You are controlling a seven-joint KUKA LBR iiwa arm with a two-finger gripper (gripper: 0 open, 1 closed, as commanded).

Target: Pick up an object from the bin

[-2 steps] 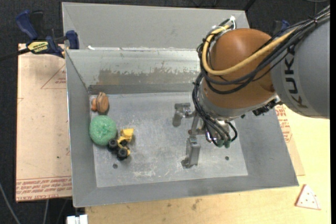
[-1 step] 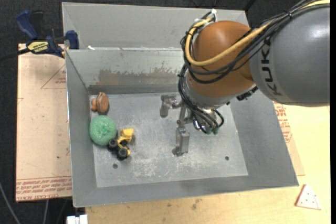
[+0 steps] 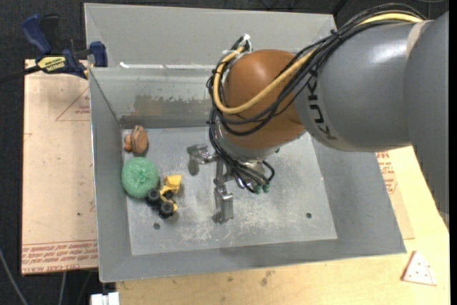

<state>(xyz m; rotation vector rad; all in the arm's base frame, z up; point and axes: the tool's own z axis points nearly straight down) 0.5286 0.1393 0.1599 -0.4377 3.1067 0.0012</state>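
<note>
My gripper [image 3: 209,183] hangs over the middle of the bin floor, open, with one finger [image 3: 194,157] toward the left and the other finger [image 3: 223,208] nearer the front. Only bare floor shows between them. To its left lies a small yellow and black toy vehicle [image 3: 166,195], about a finger's length from the left finger. A green bumpy ball [image 3: 139,176] rests against that toy on its far-left side. Further back, by the left wall, sits a small brown and tan rounded thing [image 3: 136,140].
All three loose things cluster at the bin's left side. The arm and its orange cover with cables fill the space above the bin's middle and right. Bare floor shows along the front and at the right.
</note>
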